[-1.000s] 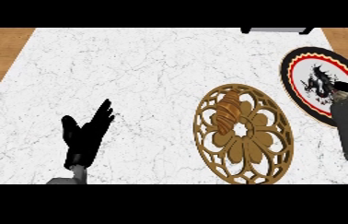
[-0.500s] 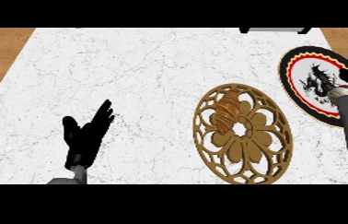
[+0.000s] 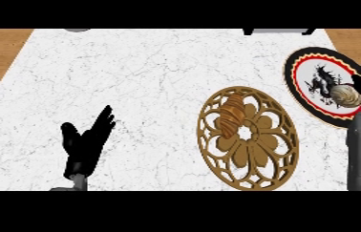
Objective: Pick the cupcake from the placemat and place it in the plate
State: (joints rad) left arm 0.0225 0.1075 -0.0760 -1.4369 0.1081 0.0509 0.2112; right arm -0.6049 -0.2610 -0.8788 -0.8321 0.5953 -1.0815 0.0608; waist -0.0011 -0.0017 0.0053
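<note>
A pale swirled cupcake [image 3: 346, 96] sits on the lower right part of a round black-rimmed placemat [image 3: 302, 66] with a red ring and a dark figure, at the far right. A round wooden openwork plate [image 3: 248, 159] lies to its lower left, with a brown pastry [image 3: 231, 114] on its upper part. My left hand [image 3: 84, 145] rests open at the lower left, fingers up, far from both. Only a dark strip of my right arm or hand [image 3: 353, 150] shows at the right edge, just below the placemat; its fingers are hidden.
The white marble counter [image 3: 141, 78] runs to a wooden edge [image 3: 14, 45] at the left. Grey objects [image 3: 278, 30] are cut off at the top edge.
The cupcake now shows on the placemat; the brown pastry was already on the wooden plate. The right arm's strip sits lower at the edge. My left hand has not moved.
</note>
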